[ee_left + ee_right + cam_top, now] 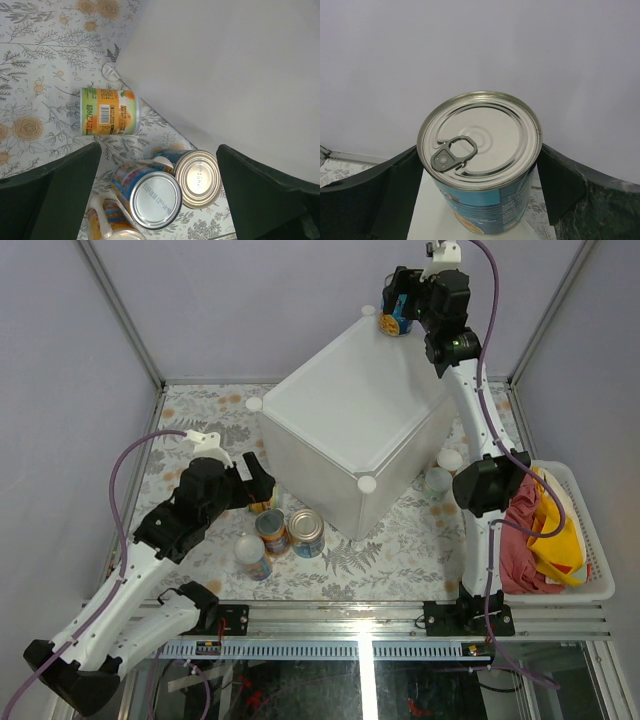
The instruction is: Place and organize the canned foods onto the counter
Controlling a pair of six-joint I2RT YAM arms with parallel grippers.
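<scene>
Gripping the short blue-labelled steel tin (480,145) across its middle, the right gripper (396,315) has its jaws pressed to both sides, and the tin stands upright at the far corner of the large white plastic cube-shaped box (350,410), resting on the flat top or a hair above it, hard to call. Look at that tin: bright ribbed silver top, ring-pull lying flat, blue label with a splash of orange low down. I'd judge it rigid and fairly heavy, the label a touch slick, so a squeeze across the wall at mid-height is the safe hold. Over on the left, the left gripper (255,483) hangs wide open, holding nothing, above the flowered tabletop (40,60), where an orange-labelled tin (110,111) lies on its side beside the box and two upright tins, one plain-topped (152,197) and one embossed (199,177), stand side by side
</scene>
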